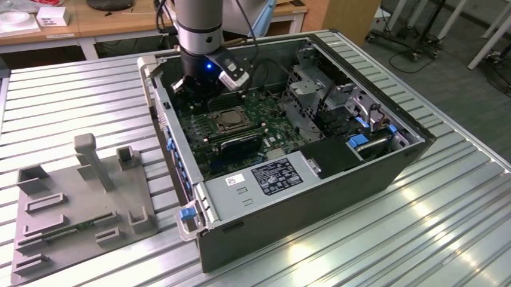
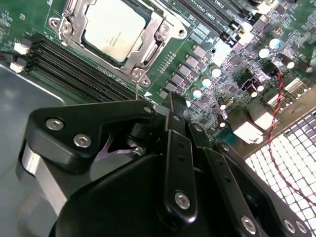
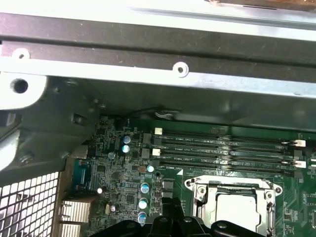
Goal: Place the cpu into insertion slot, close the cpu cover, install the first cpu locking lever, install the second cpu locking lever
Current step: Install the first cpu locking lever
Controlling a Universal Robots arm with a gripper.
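- gripper [image 2: 173, 101] is down inside the open computer case [image 1: 335, 203], just beside one corner of the insertion slot [image 3: 197, 190], over the green board [image 1: 271, 110]
- jaws look closed together in the second wrist view, though the linkage hides part of them; nothing gripped
- cpu [image 2: 113, 24] lies flat in the slot, metal face up
- cpu cover [image 2: 129, 58] is down around it, with the cpu showing through its window
- black memory slots [image 2: 74, 69] run alongside the slot
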